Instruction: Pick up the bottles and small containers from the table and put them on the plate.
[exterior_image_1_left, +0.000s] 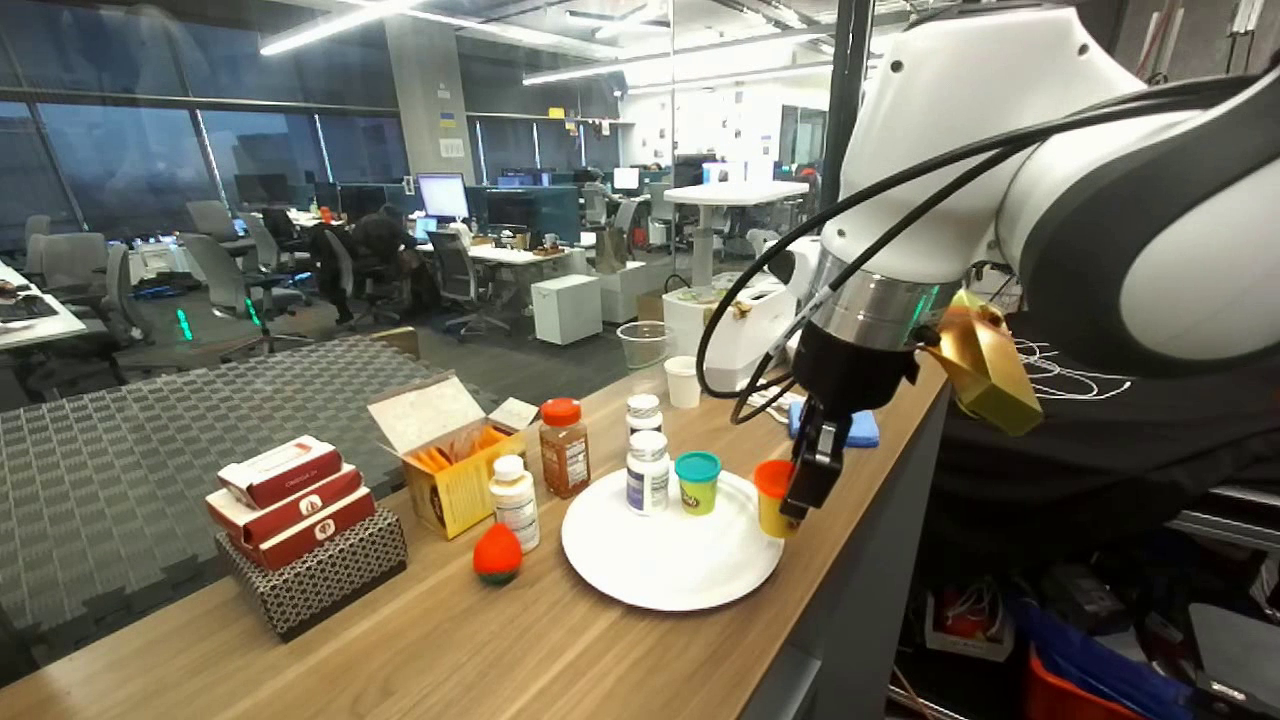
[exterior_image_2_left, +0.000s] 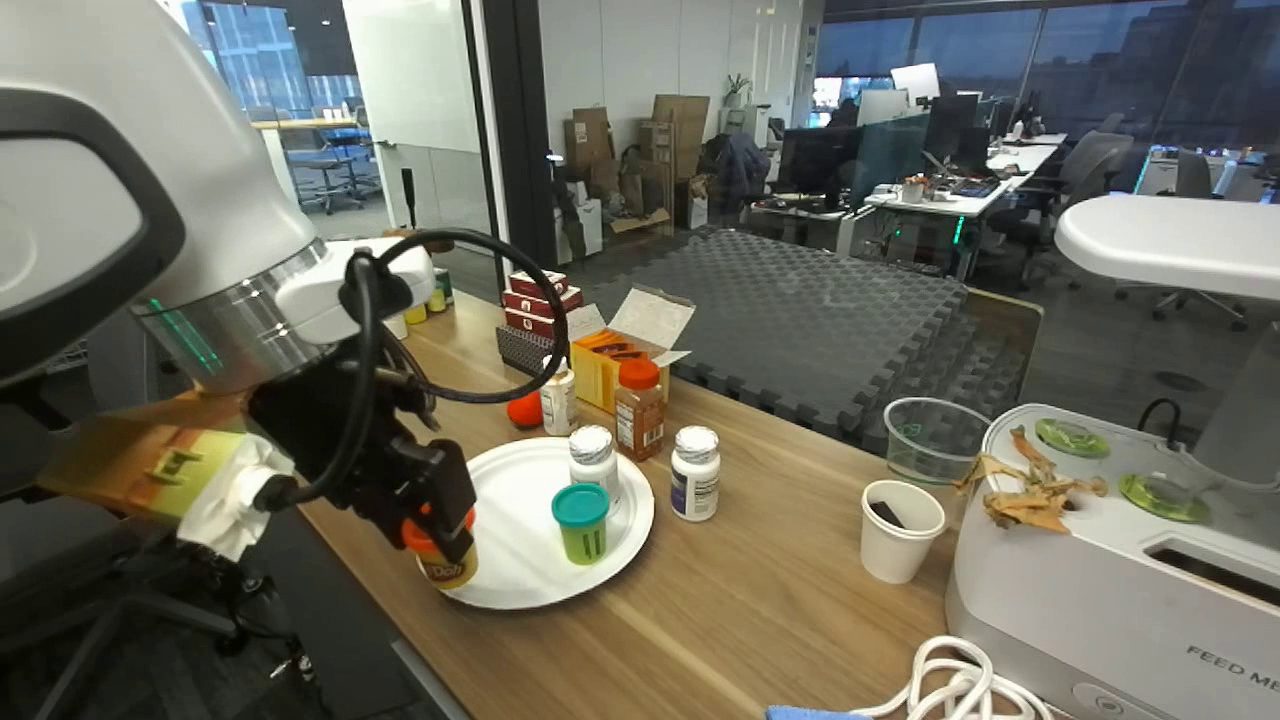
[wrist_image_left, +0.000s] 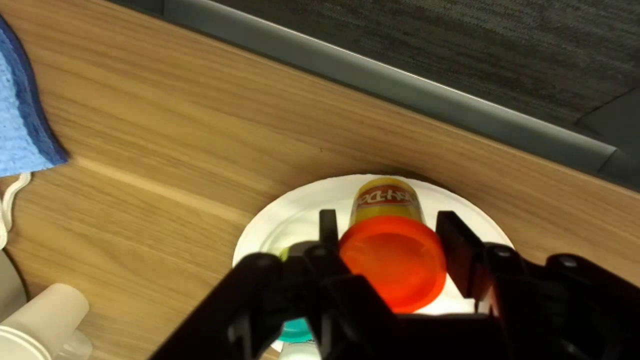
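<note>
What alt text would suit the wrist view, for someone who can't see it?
A robot's black gripper has a yellow tub with an orange lid between its fingers, at the edge of a white plate on a wooden table. A teal lid peeks past the gripper; on the picture's left are a blue cloth and white cup.

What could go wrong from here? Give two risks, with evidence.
The hand appears to grip the orange-lidded tub at the rim of the plate, on the side toward the edge of the table; released there, it might tip and roll off.
The teal-lidded tub and white-capped bottle on the plate stand close together; one bump could topple both.
</note>
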